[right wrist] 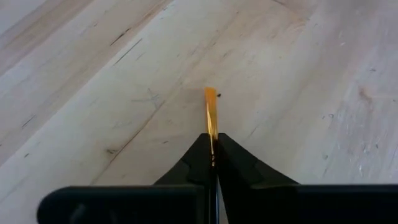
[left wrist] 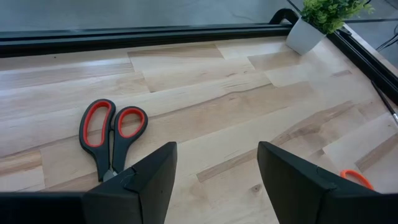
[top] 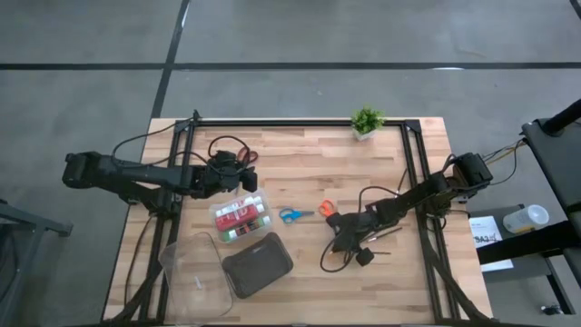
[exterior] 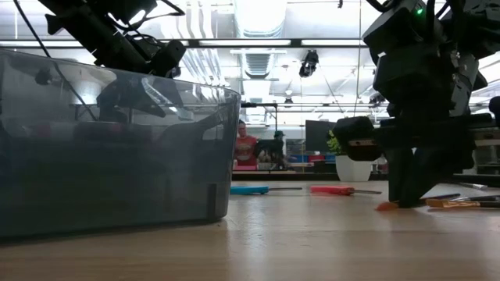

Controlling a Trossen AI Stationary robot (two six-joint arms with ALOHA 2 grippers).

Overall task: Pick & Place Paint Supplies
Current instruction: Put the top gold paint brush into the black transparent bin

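Pinched in the right gripper (right wrist: 213,155), an orange brush (right wrist: 211,115) shows only its thin tip; it could slip. Left gripper (left wrist: 214,180) gapes idle.

Bare bench (top: 300,159) lies open between the two arms toward the potted plant (top: 367,121). Nearer the front, the paint tube box (top: 241,218), clear tub (top: 193,272) and grey case (top: 258,264) crowd the left; blue scissors (top: 293,215) lie mid-bench.
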